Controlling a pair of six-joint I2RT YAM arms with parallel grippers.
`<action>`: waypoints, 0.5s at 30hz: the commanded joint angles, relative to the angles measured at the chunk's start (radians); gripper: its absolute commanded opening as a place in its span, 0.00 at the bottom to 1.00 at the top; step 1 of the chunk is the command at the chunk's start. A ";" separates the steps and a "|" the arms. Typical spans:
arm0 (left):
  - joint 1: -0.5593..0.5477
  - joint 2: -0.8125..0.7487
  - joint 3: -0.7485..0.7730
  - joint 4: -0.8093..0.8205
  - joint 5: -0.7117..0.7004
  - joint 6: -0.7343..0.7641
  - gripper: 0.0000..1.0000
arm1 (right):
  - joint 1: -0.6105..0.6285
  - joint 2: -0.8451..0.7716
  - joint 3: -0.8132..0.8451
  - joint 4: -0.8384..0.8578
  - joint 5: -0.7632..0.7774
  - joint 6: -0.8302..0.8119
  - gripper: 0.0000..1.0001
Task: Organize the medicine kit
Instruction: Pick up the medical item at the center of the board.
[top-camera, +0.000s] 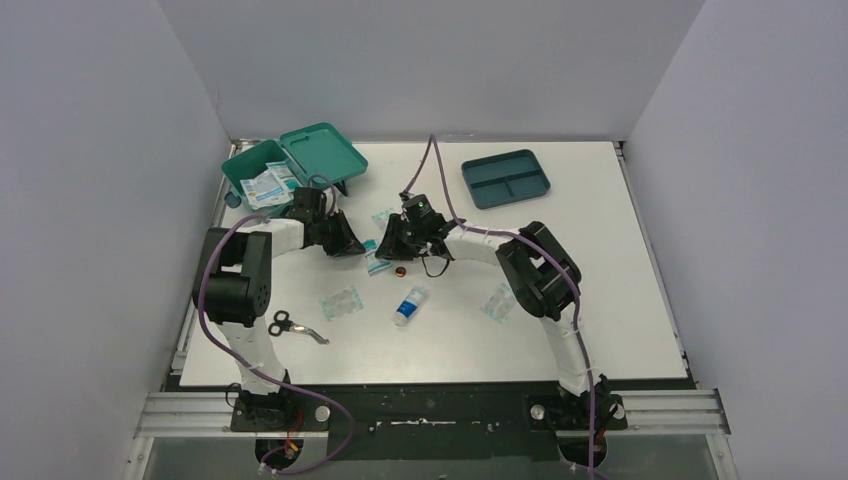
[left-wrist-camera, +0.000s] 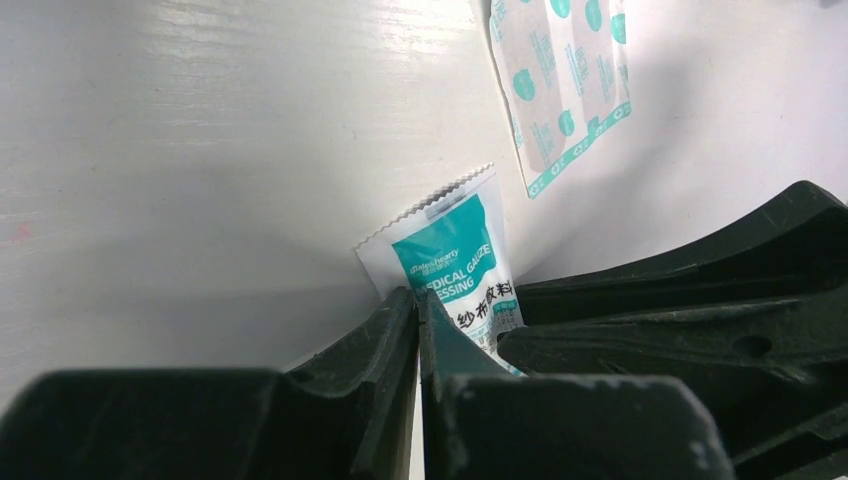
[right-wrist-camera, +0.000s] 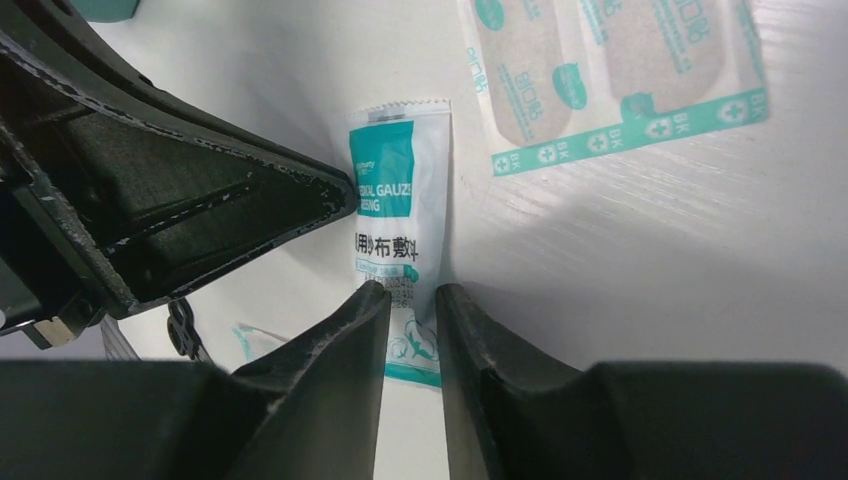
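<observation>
Seen from above, the medicine kit (top-camera: 250, 160) sits at the far left corner of the table (top-camera: 600, 300), behind and to the left of my left claw (top-camera: 350, 245), farther from my right claw (top-camera: 390, 247). The left claw is pressed together, its tip at the edge of a gauze packet (left-wrist-camera: 455, 265); I cannot tell whether it pinches it. The right claw's fingers stand slightly apart over the same packet. The packet reads "MEDICAL GAUZE DRESSING" above Chinese characters. Plasters (right-wrist-camera: 610, 70) just beside it are marked "BK". The kit is a teal box, its lid (top-camera: 322, 152) swung open, with white-and-teal pouches (top-camera: 265, 187) inside.
</observation>
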 joint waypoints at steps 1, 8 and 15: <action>0.007 0.027 -0.029 -0.033 -0.106 0.024 0.06 | -0.005 -0.036 -0.024 -0.002 0.022 0.012 0.23; 0.012 0.012 -0.014 -0.047 -0.101 0.025 0.06 | -0.008 -0.018 -0.003 -0.028 0.044 -0.030 0.03; 0.047 -0.063 0.039 -0.095 -0.044 0.035 0.27 | -0.016 -0.040 -0.009 0.038 0.002 -0.031 0.00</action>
